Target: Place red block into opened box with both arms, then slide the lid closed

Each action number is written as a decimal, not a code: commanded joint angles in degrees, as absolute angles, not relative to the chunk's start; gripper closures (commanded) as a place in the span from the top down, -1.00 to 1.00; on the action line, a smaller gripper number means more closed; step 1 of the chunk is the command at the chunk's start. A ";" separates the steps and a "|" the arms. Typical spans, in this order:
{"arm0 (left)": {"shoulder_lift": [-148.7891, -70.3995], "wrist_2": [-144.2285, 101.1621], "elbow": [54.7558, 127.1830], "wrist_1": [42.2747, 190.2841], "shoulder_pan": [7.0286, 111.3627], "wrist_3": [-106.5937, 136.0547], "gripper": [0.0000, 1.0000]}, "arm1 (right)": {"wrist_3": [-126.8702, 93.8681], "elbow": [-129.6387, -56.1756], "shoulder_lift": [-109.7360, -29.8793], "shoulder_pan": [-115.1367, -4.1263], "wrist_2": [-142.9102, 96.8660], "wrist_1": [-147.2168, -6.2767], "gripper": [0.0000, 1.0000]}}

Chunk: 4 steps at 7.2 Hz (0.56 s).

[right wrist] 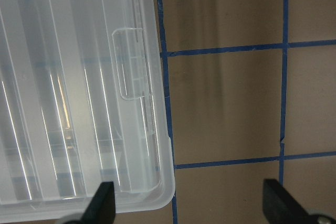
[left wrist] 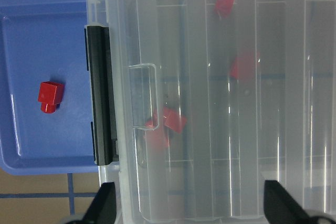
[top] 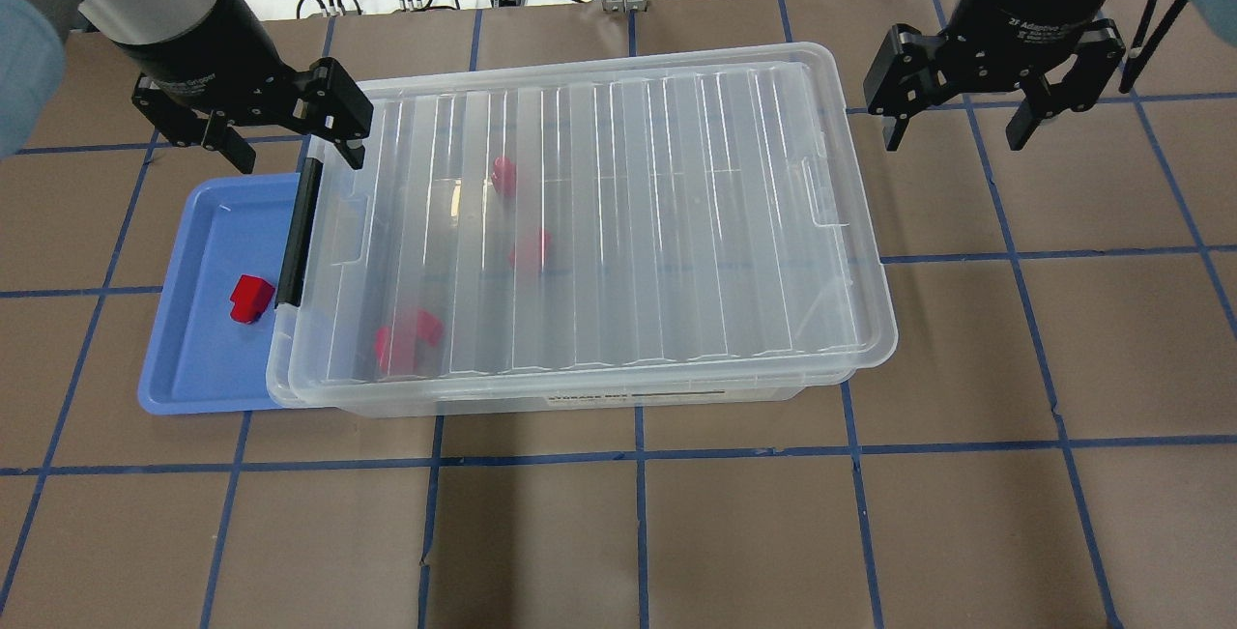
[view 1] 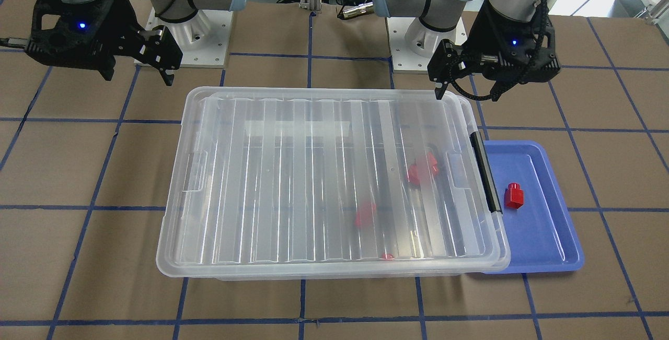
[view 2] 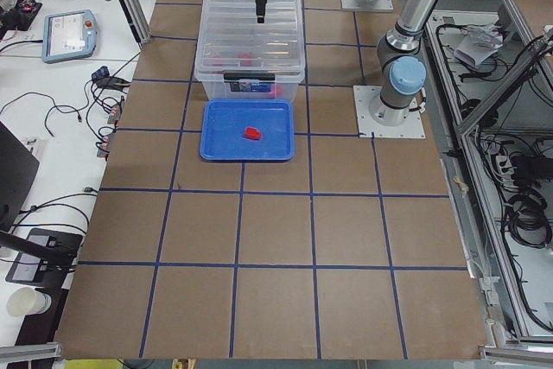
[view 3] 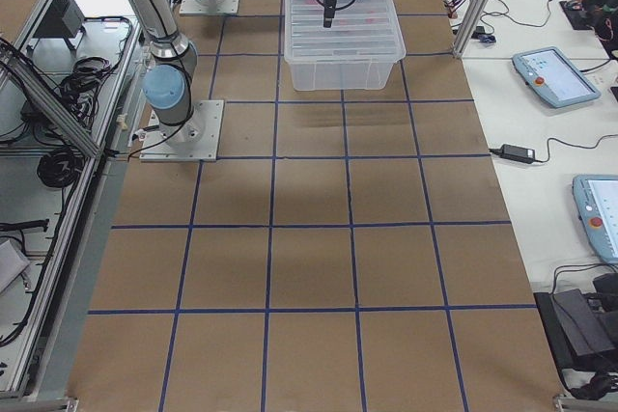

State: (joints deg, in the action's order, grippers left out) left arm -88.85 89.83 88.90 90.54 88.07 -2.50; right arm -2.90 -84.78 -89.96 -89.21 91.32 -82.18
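The left pincer (top: pixel 298 151) hangs with its jaws spread wide and empty. The black clasp (top: pixel 298 233) and the near end of the lid (top: pixel 628 223) are right beneath it. The right pincer (top: pixel 955 131) is also wide and empty, over bare table just off the far end of the box (top: pixel 875 349).

The red block (top: pixel 251 299) lies in the blue tray (top: pixel 184 358), below the left pincer and to its outer side, just beside the clasp. 4 or so other red pieces (top: pixel 408 339) show through the plastic inside the box.

The main hazard, as I judge it, is the lid. It covers nearly the whole box and no opening shows, so a block carried over now would land on top. Reaching for the block with jaws this wide could clip the clasp or the overhanging lid edge. Pushing the lid with 1 arm alone could drag the light box into the tray.
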 commanded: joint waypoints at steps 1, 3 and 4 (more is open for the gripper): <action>-88.94 89.82 88.94 90.61 88.07 -2.46 1.00 | -2.90 -84.90 -90.09 -89.21 91.32 -82.18 1.00; -90.00 89.91 88.86 88.87 88.07 -2.37 1.00 | -2.73 -84.81 -89.91 -89.12 91.49 -82.18 1.00; -89.91 89.83 88.77 88.86 88.07 -2.37 1.00 | -2.12 -84.90 -89.74 -89.21 92.19 -82.26 1.00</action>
